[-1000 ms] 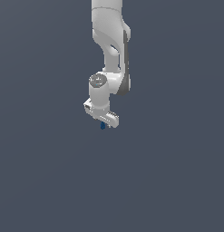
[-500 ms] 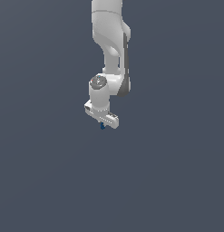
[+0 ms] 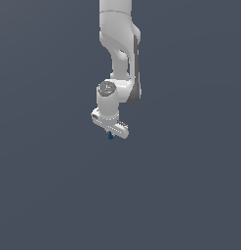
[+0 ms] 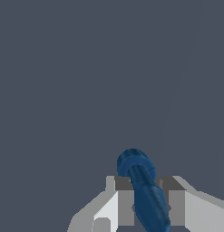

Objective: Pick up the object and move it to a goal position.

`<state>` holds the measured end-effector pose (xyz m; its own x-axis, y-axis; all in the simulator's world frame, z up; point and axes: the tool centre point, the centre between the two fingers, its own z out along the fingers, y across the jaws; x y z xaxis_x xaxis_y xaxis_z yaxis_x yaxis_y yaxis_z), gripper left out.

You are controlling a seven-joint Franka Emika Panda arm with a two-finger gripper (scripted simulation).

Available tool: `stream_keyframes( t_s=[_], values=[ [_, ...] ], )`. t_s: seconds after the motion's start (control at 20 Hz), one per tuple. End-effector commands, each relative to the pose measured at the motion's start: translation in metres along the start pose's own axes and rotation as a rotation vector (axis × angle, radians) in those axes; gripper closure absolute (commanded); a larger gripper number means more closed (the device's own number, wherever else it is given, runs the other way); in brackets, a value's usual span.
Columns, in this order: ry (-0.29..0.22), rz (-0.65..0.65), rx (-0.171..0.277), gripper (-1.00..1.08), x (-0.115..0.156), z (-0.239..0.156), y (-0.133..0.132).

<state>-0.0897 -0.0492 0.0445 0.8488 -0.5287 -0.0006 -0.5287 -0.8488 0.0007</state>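
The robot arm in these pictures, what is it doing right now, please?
The arm's gripper holds a small dark blue object. In the wrist view the object sits between the two fingers, which are closed against its sides, and its rounded end sticks out past them. In the exterior view only a blue tip shows under the gripper. No goal marker is visible, so how close it is to the goal cannot be told.

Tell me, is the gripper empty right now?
No, the wrist view shows the dark blue object clamped between the fingers of the gripper, its rounded end sticking out past them.
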Motion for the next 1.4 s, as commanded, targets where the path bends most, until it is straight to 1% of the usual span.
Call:
stream_keyframes(
  t_s=[0.0,0.2,0.4,1.0,1.35],
  values=[
    [0.001,-0.001,0.0,1.08,0.0,-0.004,-0.007],
    [0.001,-0.001,0.0,1.08,-0.002,-0.015,-0.028],
    [0.001,-0.001,0.0,1.08,-0.004,-0.031,-0.058],
    [0.002,0.0,-0.001,1.08,-0.009,-0.094,-0.176],
    [0.001,0.0,0.0,1.08,-0.011,-0.124,-0.234]
  ],
)
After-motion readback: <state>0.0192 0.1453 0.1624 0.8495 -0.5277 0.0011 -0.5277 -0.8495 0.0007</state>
